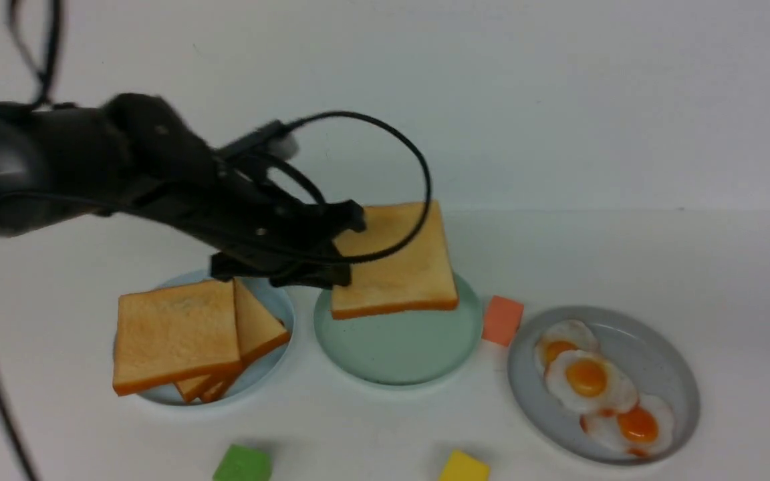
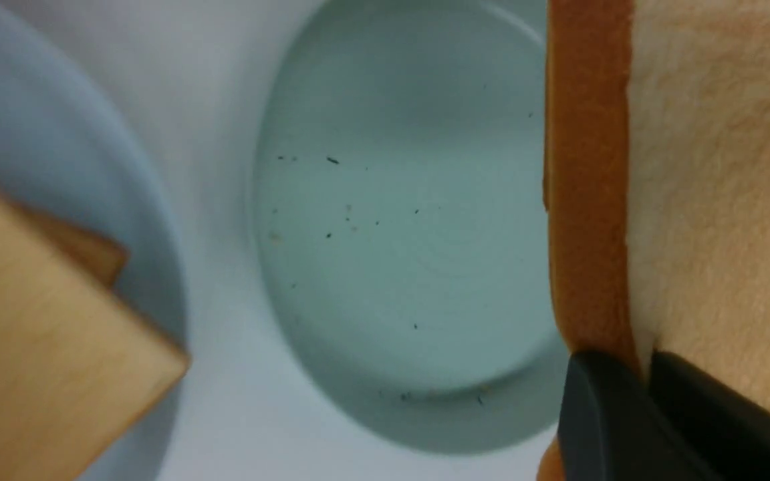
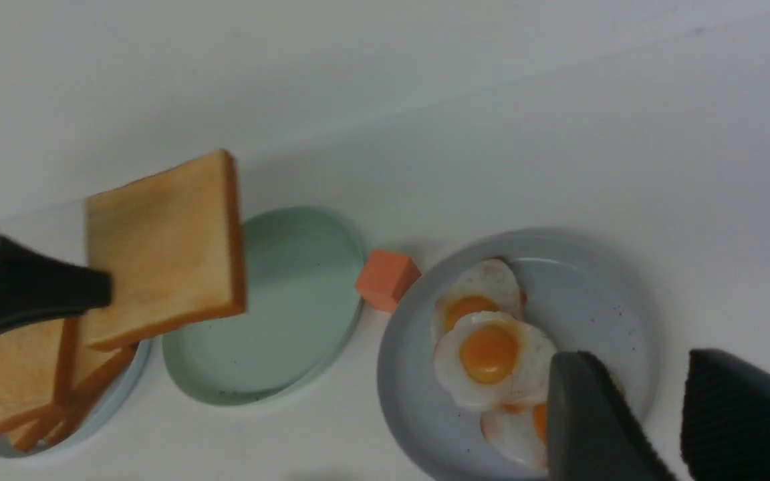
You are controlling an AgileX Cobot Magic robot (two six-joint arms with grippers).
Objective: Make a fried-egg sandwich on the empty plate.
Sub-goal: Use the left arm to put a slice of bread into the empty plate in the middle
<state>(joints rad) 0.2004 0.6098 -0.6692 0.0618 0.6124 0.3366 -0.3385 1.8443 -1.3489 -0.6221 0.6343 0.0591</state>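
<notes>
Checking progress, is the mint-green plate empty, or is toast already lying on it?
Empty. The mint-green plate is bare in the left wrist view; the left gripper holds the toast slice above it.

A plain white table (image 1: pixel 692 267) fills the lower part of the front view. Behind it rises a bare white wall (image 1: pixel 559 100), meeting the tabletop in a faint straight line. Light is soft and even, casting pale shadows.

Looks like a robot test lab, not a home kitchen. Plain white table (image 1: pixel 692 267) & plain white wall (image 1: pixel 559 100). A black robot arm (image 1: pixel 158 180) w/ a loose cable (image 1: pixel 427 180) holds a toast slice (image 1: pixel 398 274). The fried eggs (image 1: pixel 585 377) look like plastic toys. A green block (image 1: pixel 241 464), yellow block (image 1: pixel 464 467) & orange block (image 1: pixel 502 320) lie on the table.
</notes>
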